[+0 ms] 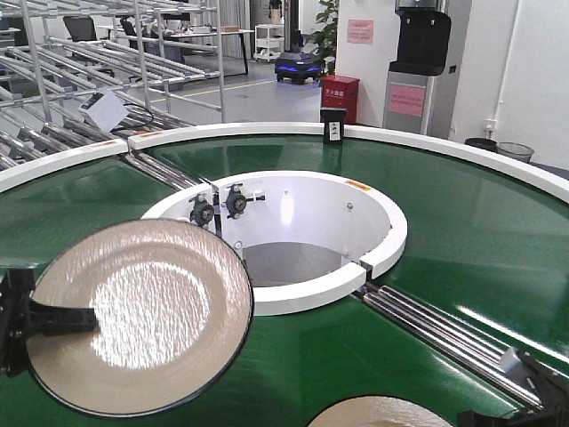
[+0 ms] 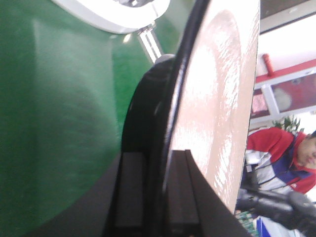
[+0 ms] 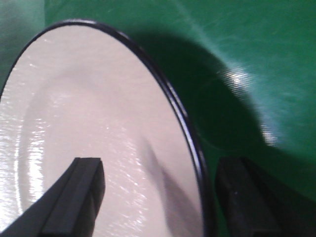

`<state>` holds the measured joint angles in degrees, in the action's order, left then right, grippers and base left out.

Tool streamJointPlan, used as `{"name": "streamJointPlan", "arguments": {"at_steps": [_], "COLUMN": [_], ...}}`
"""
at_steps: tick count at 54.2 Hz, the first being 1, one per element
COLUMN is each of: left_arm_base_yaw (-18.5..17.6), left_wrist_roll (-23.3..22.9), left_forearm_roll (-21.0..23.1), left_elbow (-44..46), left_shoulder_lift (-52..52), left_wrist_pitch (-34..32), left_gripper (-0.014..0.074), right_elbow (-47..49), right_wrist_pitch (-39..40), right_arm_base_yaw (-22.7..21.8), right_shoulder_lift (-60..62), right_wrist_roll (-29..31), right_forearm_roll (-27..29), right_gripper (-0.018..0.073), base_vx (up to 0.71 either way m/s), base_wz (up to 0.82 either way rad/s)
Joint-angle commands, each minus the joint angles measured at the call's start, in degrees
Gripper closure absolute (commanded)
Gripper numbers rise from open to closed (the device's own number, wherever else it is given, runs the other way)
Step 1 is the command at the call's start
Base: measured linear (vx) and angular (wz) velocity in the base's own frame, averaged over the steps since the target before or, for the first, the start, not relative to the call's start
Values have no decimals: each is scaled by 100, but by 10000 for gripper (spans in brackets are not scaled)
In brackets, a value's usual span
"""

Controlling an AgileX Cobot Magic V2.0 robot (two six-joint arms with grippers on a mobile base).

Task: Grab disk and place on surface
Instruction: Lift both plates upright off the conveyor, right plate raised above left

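The left gripper (image 2: pixel 157 197), jaws clamped on the rim of a cream plate (image 1: pixel 142 316), holds it tilted over the green conveyor belt (image 1: pixel 462 231), near left. The right gripper (image 3: pixel 160 186), jaws apart, straddles the rim of a second plate (image 3: pixel 89 108), near right.

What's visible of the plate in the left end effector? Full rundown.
The plate is round and cream-white with a thin dark rim. It is glossy, lightly textured and ceramic-looking, and its shallow centre well catches glare. It looks intact and empty. The left end effector clamps its rim, one finger on each face. The plate is held tilted, face towards the front camera, over the green conveyor belt and apparently clear of it. Nothing else touches it.
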<state>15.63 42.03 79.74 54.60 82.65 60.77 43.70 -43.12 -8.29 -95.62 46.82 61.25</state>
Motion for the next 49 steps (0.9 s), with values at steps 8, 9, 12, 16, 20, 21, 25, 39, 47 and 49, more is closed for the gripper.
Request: {"name": "streamJointPlan", "arguments": {"at_steps": [8,9,12,16,20,21,25,39,47,49], "left_arm_base_yaw": [-37,-37,-37,-37,-31,-31,-31,-31,-31,-31], "left_wrist_roll": [-245,-245,-245,-216,-169,-169,-182,-317,-903,-1016], "left_forearm_roll": [726,726,711,581,343,285,151,149,124,95], "left_elbow": [135,135,135,135,135,135,135,135,135,135], "left_shoulder_lift": [-546,-552,-545,-544,-544,-544,-544,-544,-544,-544], "left_wrist_pitch": [70,70,78,71,97,97,87,-92,-553,-656], "left_gripper": [598,598,598,598,598,598,598,598,598,598], "right_elbow": [145,145,145,145,145,145,150,162,162,162], "right_wrist_pitch": [-501,-506,-514,-484,-513,-549,-672,-1455,-2026,-2140], "right_arm_base_yaw": [234,300,487,672,714,709,666,409,173,98], "right_shoulder_lift": [-111,-151,-208,-265,-271,-271,-271,-205,147,282], "right_wrist_roll": [690,705,734,721,614,614,625,598,294,176], "right_forearm_roll": [924,936,930,926,953,967,975,1126,1479,1550], "right_gripper": [52,55,80,137,220,250,370,571,567,567], "base_vx": [0,0,0,0,0,0,0,0,0,0], "base_wz": [0,0,0,0,0,0,0,0,0,0]}}
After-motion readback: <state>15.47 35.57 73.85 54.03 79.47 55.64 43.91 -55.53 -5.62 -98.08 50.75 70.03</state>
